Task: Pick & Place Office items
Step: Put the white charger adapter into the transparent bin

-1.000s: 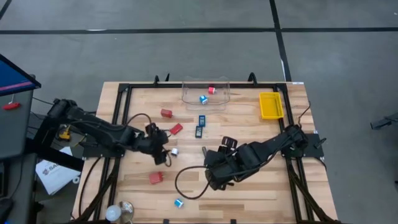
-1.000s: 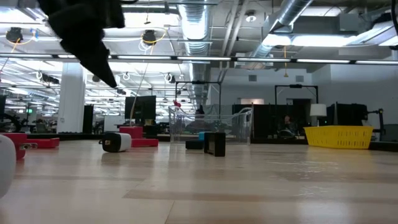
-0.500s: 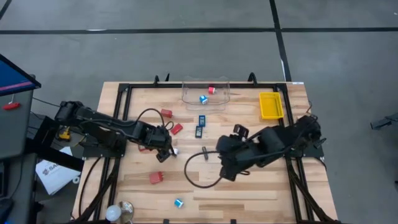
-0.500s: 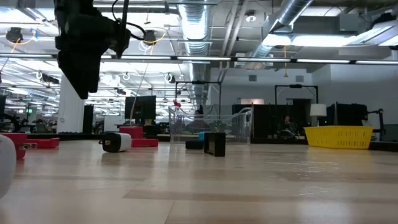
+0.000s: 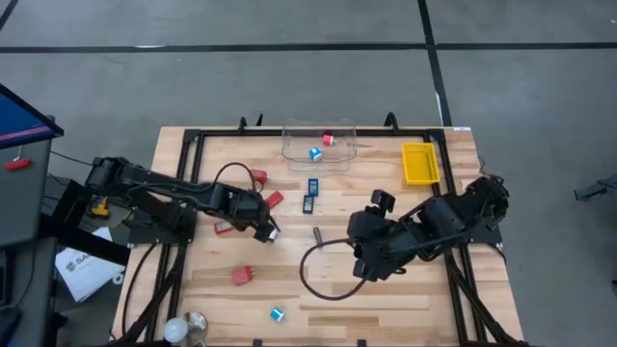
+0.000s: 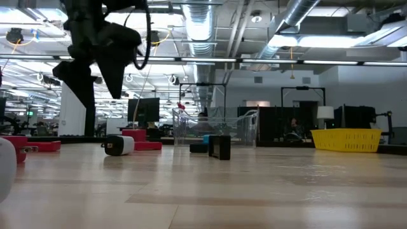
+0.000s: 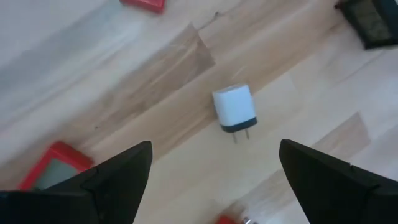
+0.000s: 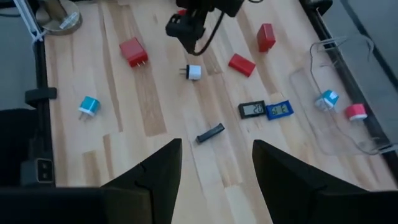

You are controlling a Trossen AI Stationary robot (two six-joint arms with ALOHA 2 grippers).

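Observation:
My left gripper (image 5: pixel 267 229) hangs open above a white plug-in charger (image 7: pixel 235 109) that lies on its side on the table; the fingers are still well above it, as the low view (image 6: pixel 100 97) shows. My right gripper (image 8: pixel 216 144) is open and empty, right of the table's middle (image 5: pixel 366 262). Red blocks (image 5: pixel 258 175) (image 5: pixel 275 200) (image 5: pixel 241 276), two blue-black rectangles (image 5: pixel 314 185) (image 5: pixel 308 203), a short dark stick (image 5: pixel 316 233) and a blue-and-white piece (image 5: pixel 277 314) lie scattered on the wood.
A clear tub (image 5: pixel 295 150) at the far edge holds a blue-and-white piece (image 5: pixel 315 153) and a red one (image 5: pixel 328 139). A yellow tray (image 5: pixel 419 164) sits far right. A white bulb-like object (image 5: pixel 175 331) stands at the near left corner. Black cables loop beside both arms.
My left gripper has come down a little over the white charger, and has turned about so both fingers show in the low view. My right arm has drawn back toward the table's right edge. The items on the table have stayed in place.

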